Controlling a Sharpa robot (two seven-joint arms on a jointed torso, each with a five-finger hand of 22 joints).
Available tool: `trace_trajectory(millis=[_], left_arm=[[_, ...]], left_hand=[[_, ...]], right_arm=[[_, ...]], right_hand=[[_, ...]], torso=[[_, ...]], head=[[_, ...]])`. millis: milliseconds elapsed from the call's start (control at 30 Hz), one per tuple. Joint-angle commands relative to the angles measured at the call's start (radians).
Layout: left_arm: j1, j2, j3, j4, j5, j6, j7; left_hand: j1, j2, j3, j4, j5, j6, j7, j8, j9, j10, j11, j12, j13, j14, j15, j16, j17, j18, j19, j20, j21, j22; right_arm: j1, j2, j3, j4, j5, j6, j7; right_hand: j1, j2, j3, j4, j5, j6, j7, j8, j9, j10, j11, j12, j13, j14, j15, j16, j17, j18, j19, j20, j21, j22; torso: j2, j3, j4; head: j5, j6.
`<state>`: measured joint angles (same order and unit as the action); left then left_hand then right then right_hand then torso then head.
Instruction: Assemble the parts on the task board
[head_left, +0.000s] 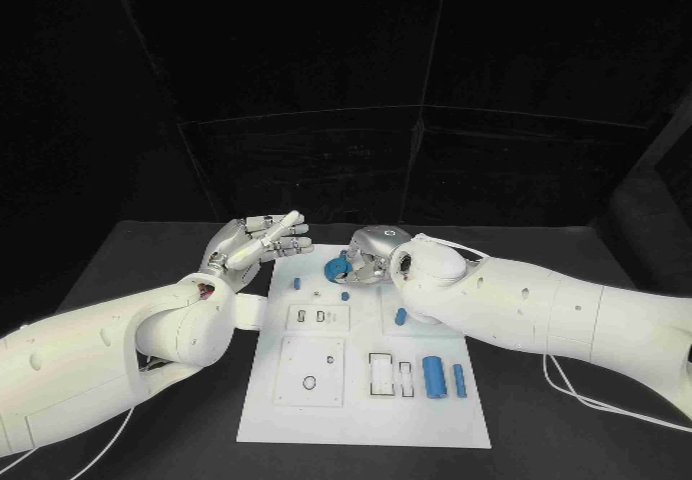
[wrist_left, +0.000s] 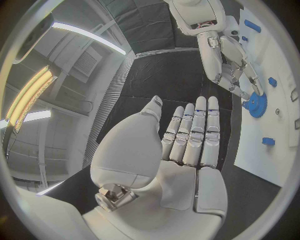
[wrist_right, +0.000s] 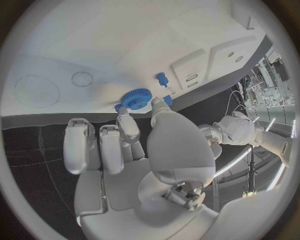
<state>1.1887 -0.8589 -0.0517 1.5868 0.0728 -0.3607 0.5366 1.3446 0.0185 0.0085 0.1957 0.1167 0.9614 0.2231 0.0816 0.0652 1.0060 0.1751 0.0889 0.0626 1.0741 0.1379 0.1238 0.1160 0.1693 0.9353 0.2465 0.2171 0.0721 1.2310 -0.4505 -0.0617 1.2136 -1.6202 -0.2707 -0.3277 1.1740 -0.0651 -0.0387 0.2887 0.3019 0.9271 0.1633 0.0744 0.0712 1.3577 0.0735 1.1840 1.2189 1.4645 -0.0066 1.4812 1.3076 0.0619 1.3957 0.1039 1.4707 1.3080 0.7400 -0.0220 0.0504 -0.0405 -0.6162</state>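
I see my left hand (head_left: 257, 242) flat, holding nothing, fingers straight and together, over bare desk (head_left: 130, 260) just off the board's (head_left: 361, 420) far left corner. My right hand (head_left: 372, 255) pinches the blue gear (head_left: 338, 268) at the board's far edge; blue pegs (head_left: 434, 377) lie nearer me.

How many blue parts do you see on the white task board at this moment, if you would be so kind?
7: blue gear pinched by the right hand; three small blue pieces near it; blue peg mid-board; thick blue cylinder and slim blue cylinder nearer. The arm may hide more.
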Motion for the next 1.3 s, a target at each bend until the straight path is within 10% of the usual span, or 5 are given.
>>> trace_trajectory(millis=[33,400,600,967,1300], left_arm=[[0.002,0.0,0.001,0.001,-0.006,0.013,0.002],[0.002,-0.004,0.001,0.001,-0.006,0.013,0.003],[0.002,-0.006,0.001,0.0,-0.006,0.014,0.005],[0.001,0.003,0.001,-0.014,-0.006,0.024,0.002],[0.001,0.007,0.0,-0.022,-0.006,0.024,0.002]], left_hand=[[-0.002,0.009,-0.001,-0.006,-0.004,0.0,0.004,-0.004,-0.001,0.001,0.005,-0.006,0.0,0.001,0.001,-0.003,0.0,0.014,0.008,0.001,-0.006,-0.002],[-0.002,0.009,-0.001,-0.006,-0.004,-0.001,0.005,-0.005,-0.001,0.0,0.006,-0.007,0.0,0.001,0.001,-0.005,0.0,0.014,0.008,0.002,-0.007,-0.002],[-0.002,0.009,-0.002,-0.008,-0.004,-0.001,0.004,-0.006,-0.001,0.0,0.006,-0.009,0.0,-0.003,0.003,-0.009,-0.001,0.013,0.002,0.003,-0.013,-0.004],[0.0,0.012,-0.001,-0.009,-0.003,0.001,0.002,-0.005,0.0,0.003,0.005,-0.008,0.001,-0.004,0.003,-0.011,-0.001,0.013,0.0,0.003,-0.016,-0.005],[0.0,0.014,-0.001,-0.01,-0.003,0.003,0.001,-0.005,0.0,0.004,0.004,-0.008,0.001,-0.004,0.003,-0.012,-0.001,0.013,-0.001,0.004,-0.017,-0.005]], right_arm=[[0.002,-0.011,0.0,0.013,0.023,-0.018,0.015],[0.009,-0.171,0.0,0.141,0.136,-0.112,0.146],[0.025,-0.303,-0.001,0.18,0.428,-0.081,0.346],[0.029,-0.395,-0.002,0.121,0.544,-0.076,0.456],[0.008,-0.396,-0.003,0.064,0.528,-0.063,0.446]], right_hand=[[0.01,0.017,-0.01,-0.003,0.011,-0.007,0.0,-0.005,-0.001,0.006,0.002,0.008,0.005,0.064,0.008,0.002,0.057,-0.006,0.003,0.008,0.005,0.003],[0.083,0.015,-0.033,-0.028,-0.001,0.015,-0.006,0.005,0.003,0.014,-0.003,0.024,0.023,0.06,0.005,-0.007,0.042,-0.003,-0.005,0.007,0.001,-0.007],[0.269,0.034,0.004,-0.132,-0.057,0.034,-0.012,0.01,0.004,-0.017,-0.012,-0.021,-0.01,0.056,-0.004,-0.017,0.029,0.007,-0.039,-0.002,-0.02,-0.055],[0.319,0.016,0.0,-0.176,-0.041,0.026,-0.009,0.002,0.0,-0.048,-0.009,-0.073,-0.052,0.06,-0.002,-0.01,0.047,0.01,-0.052,0.0,-0.03,-0.072],[0.315,0.009,-0.009,-0.18,-0.029,0.017,-0.007,-0.002,-0.001,-0.048,-0.008,-0.076,-0.056,0.061,-0.001,-0.007,0.052,0.01,-0.051,0.0,-0.029,-0.071]], torso=[[0.0,0.0006,0.0004],[-0.002,-0.0015,-0.0033],[-0.007,-0.0016,-0.0133],[-0.008,0.0056,-0.0224],[-0.007,0.0044,-0.0199]], head=[[-0.001,0.001],[0.0,0.008],[-0.003,0.015],[-0.023,0.025],[-0.028,0.021]])
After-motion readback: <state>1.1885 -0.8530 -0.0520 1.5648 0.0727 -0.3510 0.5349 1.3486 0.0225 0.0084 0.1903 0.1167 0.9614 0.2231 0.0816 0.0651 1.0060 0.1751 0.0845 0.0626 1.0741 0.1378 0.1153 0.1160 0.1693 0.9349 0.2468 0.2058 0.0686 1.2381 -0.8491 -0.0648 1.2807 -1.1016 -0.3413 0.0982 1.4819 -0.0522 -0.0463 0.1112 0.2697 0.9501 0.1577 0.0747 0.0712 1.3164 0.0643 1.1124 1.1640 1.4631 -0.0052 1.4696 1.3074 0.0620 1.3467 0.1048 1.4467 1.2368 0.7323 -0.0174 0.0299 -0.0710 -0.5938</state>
